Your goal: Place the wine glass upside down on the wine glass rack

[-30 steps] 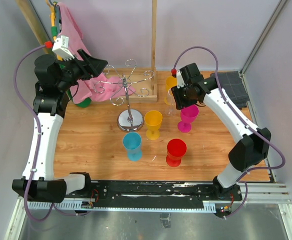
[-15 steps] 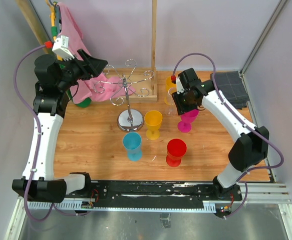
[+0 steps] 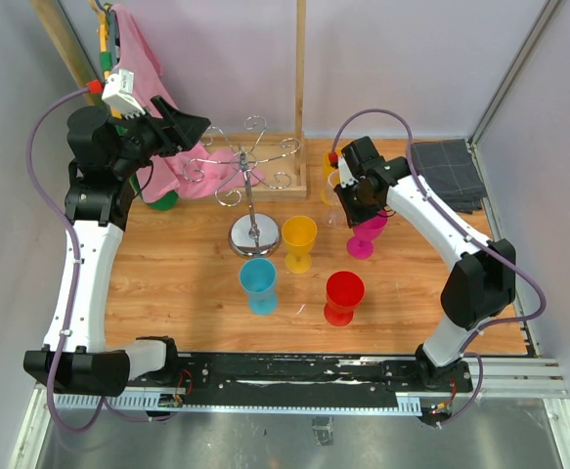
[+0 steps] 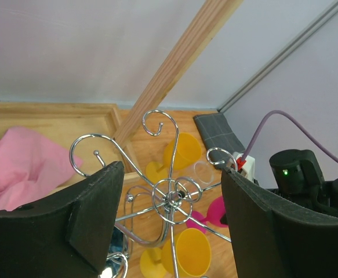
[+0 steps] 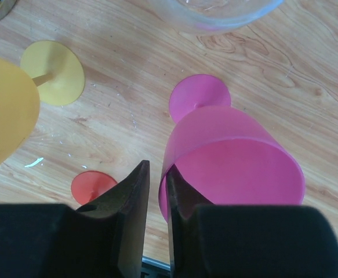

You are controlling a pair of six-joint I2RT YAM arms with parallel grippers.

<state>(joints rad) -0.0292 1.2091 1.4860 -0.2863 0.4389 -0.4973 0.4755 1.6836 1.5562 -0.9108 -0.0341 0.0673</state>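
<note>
My left gripper (image 3: 193, 127) hangs wide open and empty, raised level with the top of the wine glass rack (image 3: 253, 234), its fingers (image 4: 93, 214) framing the silver curled arms in the wrist view. The rack stands on its round shiny base mid-table. To its right, the pink wine glass (image 3: 371, 227) stands upright on the wood, translucent and short-stemmed. My right gripper (image 5: 157, 168) reaches down over it, narrow jaws straddling its rim wall; I can't tell whether they have clamped it.
</note>
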